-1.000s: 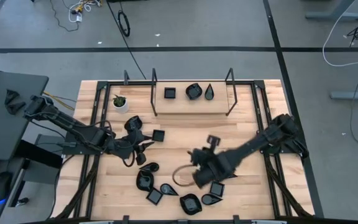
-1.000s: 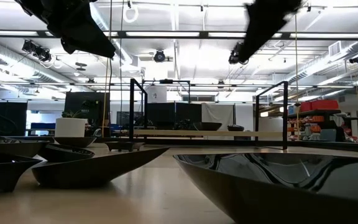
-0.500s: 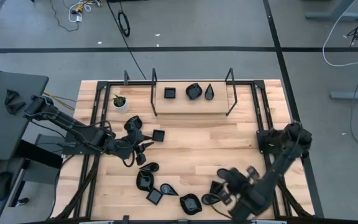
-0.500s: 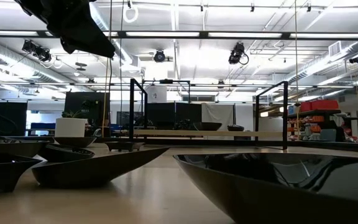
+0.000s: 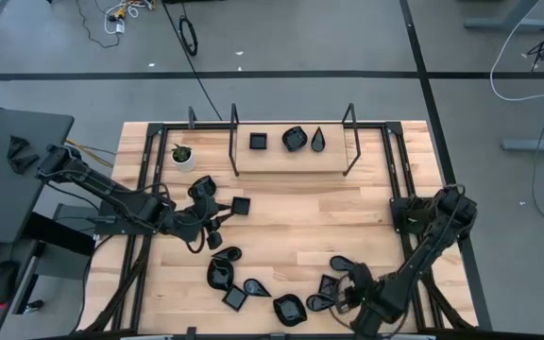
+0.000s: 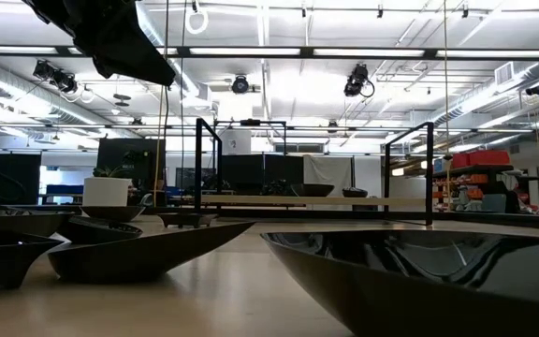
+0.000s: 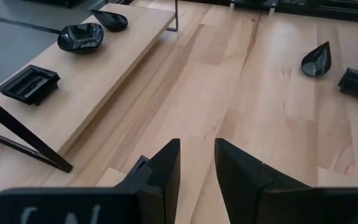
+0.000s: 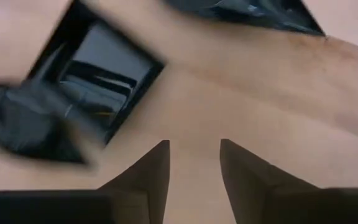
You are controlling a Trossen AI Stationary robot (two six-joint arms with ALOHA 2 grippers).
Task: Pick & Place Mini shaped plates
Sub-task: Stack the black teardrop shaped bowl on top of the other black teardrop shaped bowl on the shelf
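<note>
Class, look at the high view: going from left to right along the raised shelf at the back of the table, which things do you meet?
White pot with a green plant, beside the shelf's left end → square black plate → rounded black plate → teardrop black plate.

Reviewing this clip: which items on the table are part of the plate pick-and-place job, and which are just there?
Part of the job:
- mini shaped plates on the raised shelf
- plates clustered at the near edge
- plates by the left gripper

Just there:
- small white pot with a green plant
- shelf's black frame
- floor cables
</note>
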